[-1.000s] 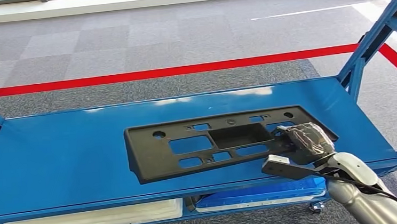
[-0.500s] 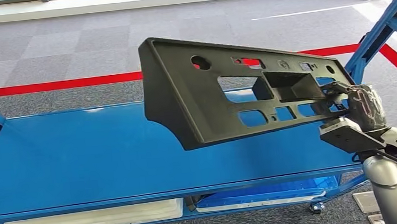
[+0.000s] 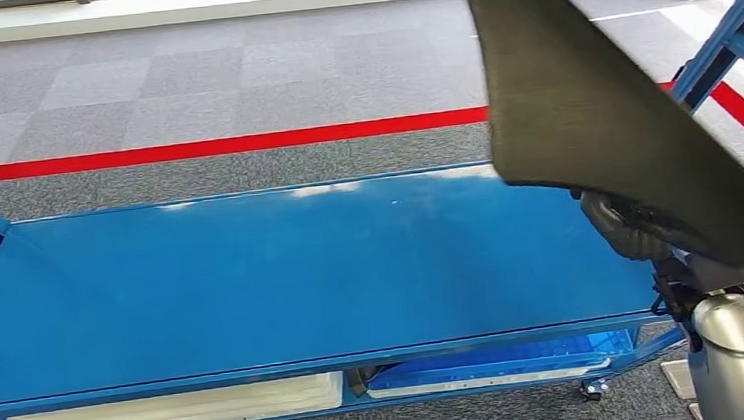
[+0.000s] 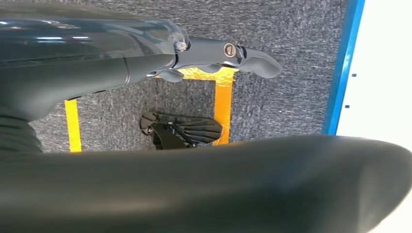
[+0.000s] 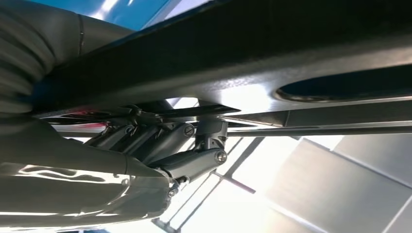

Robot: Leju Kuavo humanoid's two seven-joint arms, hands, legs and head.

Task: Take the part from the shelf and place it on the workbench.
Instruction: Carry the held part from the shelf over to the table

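Black plastic part (image 3: 590, 103): raised high above the blue shelf (image 3: 252, 270), tilted steeply, its plain end wall turned to the head view, upper end running out past the top of the frame. Touching nothing on the shelf.

Right robot hand (image 3: 635, 229): below the part's lower edge, at the shelf's right end; fingers (image 5: 160, 138) curled around the part's rim, holding it from beneath.

Left robot hand (image 4: 218, 53): hanging over grey carpet (image 4: 282, 107) marked with yellow tape (image 4: 223, 104); dark fingers stretched out, nothing between them.

Shelf top: flat blue sheet, glossy. Lower level: white panels (image 3: 183, 403) on the left, a blue tray (image 3: 490, 363) on the right.

Floor beyond: grey carpet tiles crossed by a red line (image 3: 212, 145).
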